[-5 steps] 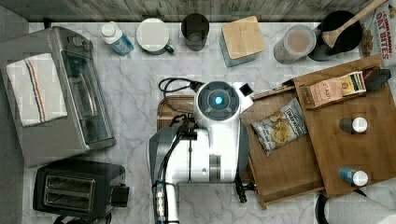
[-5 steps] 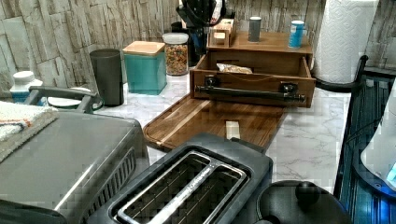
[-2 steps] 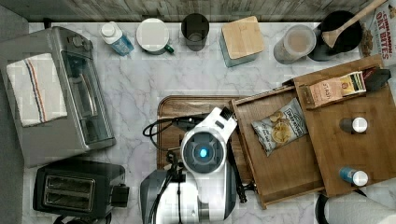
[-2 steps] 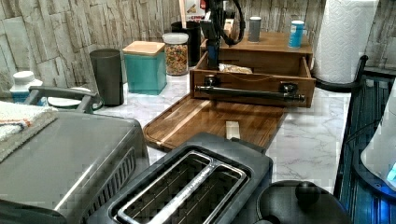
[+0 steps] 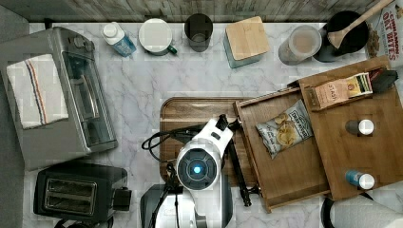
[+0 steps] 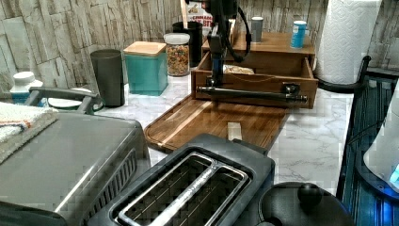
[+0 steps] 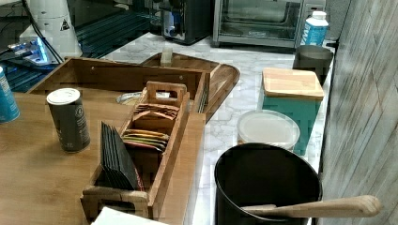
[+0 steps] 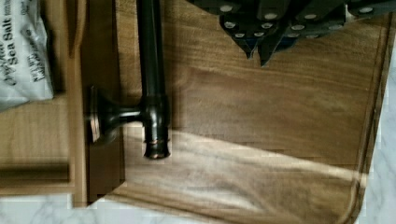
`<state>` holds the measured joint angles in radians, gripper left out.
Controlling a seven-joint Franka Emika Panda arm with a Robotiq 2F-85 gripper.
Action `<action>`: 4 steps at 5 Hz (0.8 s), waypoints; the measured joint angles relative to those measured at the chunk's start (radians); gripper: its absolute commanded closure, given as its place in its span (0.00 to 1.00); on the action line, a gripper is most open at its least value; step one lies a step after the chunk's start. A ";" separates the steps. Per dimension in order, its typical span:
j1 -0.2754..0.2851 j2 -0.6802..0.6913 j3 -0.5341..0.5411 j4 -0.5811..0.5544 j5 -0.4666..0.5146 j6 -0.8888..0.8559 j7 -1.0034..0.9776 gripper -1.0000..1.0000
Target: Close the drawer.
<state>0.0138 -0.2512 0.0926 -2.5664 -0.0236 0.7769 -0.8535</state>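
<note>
The drawer (image 5: pixel 285 156) stands pulled out from under the cabinet top (image 5: pixel 361 142), towards the top view's left, with a bag of crisps (image 5: pixel 283 129) lying inside, so it needs a push on its front before it is shut. Its black bar handle (image 6: pixel 251 93) runs along that front, overhanging the serving tray (image 5: pixel 195 111) that rests on the marble worktop (image 5: pixel 138 99).

I have my tool (image 8: pixel 261 44) low over the tray, just beside the handle on the side away from the drawer box. That puts me where a straight shove against the bar should drive the drawer in. In the wrist view my fingertips sit close together with nothing between them, so I judge the tool clenched and empty: a blunt pusher rather than a grasp. In the left view I am near the bar's left end, so an off-centre push could skew the drawer.
</note>
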 measured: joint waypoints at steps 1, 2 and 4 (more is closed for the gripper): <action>0.003 0.028 -0.001 -0.027 -0.045 0.000 -0.001 1.00; 0.003 0.065 -0.001 -0.045 -0.058 0.017 -0.001 1.00; -0.001 0.178 -0.004 -0.078 -0.218 0.216 0.022 1.00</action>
<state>0.0126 -0.0729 0.0883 -2.6445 -0.2412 0.9932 -0.8311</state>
